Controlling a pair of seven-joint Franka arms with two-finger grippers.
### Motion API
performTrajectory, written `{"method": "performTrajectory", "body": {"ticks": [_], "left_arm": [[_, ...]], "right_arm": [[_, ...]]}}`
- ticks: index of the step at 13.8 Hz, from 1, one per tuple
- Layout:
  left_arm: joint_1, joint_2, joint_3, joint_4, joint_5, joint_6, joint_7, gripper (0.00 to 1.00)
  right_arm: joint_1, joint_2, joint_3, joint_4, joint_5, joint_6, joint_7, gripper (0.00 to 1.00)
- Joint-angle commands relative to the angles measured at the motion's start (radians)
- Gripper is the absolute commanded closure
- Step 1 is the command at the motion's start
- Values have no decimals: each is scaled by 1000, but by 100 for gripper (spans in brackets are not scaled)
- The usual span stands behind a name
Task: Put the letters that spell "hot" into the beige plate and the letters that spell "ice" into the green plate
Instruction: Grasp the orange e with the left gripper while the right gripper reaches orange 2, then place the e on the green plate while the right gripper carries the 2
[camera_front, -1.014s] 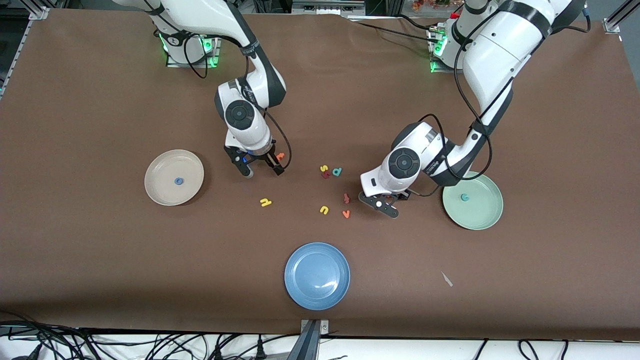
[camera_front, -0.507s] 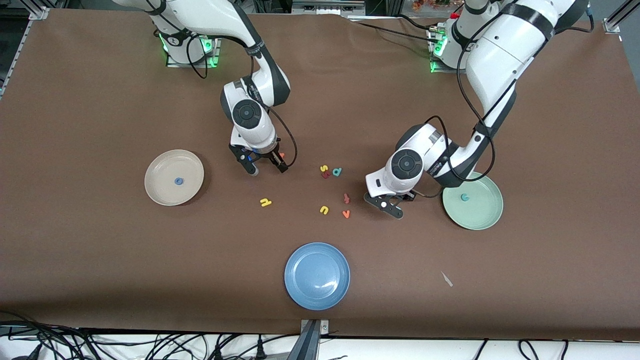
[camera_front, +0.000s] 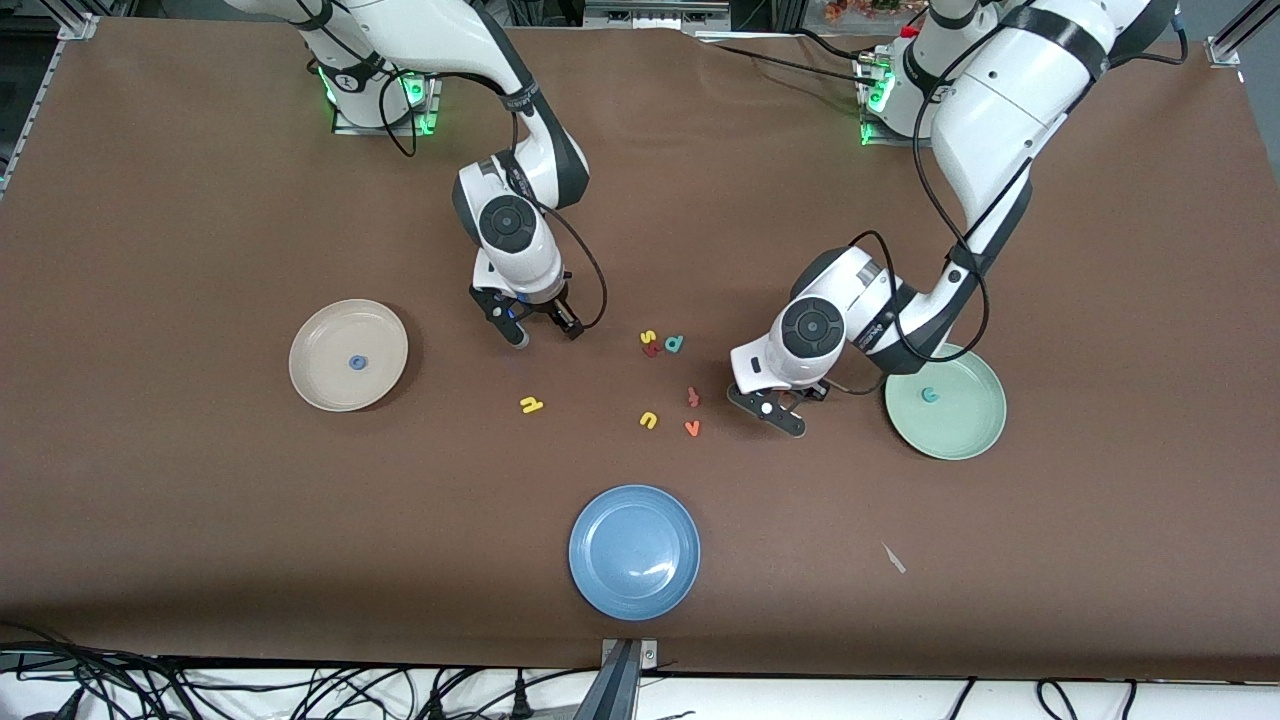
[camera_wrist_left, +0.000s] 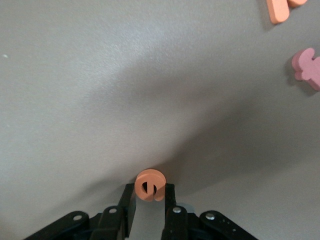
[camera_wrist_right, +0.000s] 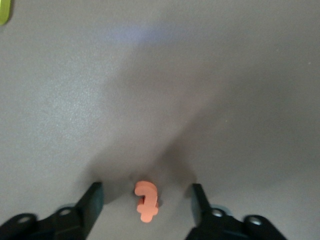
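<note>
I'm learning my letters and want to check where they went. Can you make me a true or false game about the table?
1. The blue o lies in the beige plate. True.
2. The teal c lies in the blue plate. False: it lies in the green plate.
3. The right gripper is open, down at the table, with the orange t between its fingers. True.
4. The yellow h is already in the beige plate. False: it lies on the table, between the beige plate and the yellow u.
5. The left gripper hangs with nothing in it. False: its fingers grip the orange e.
</note>
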Motion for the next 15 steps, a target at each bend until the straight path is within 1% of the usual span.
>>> {"method": "performTrajectory", "body": {"ticks": [1,2,3,5,6,7,9,11,12,13,14,15], "left_arm": [[10,-98,-10,9,28,-135,6,98],[10,-126,-9,9,25,-181,12,98],[32,-138,-9,7,28,-212,39,97],[107,-164,-9,-22,28,-261,118,97],[162,-171,-13,-45,30,-263,121,97],[195,-172,-15,-57,30,-263,126,97],[242,-168,-13,-72,31,-257,142,97],[281,-159,-13,-109,33,-201,143,89],[298,-155,-13,-123,33,-171,143,69],[299,-155,-13,-123,33,-170,143,1],[292,-163,-15,-122,31,-179,143,0],[287,-169,-32,-123,27,-186,136,0]], "right_arm": [[8,15,-1,14,17,11,-11,47],[8,16,-1,14,17,11,-15,56],[8,16,-1,14,17,11,-17,66],[8,16,-1,15,17,11,-29,90],[8,16,-1,14,17,12,-34,98],[7,16,-1,15,17,15,-32,100],[0,16,-1,24,15,16,-41,100],[-24,5,-7,51,14,-36,-151,100],[-30,1,-22,61,3,-76,-238,100],[-29,-7,-64,58,0,-111,-368,100],[-29,-21,-91,54,0,-148,-509,100],[-29,-30,-134,52,2,-194,-650,100]]}}
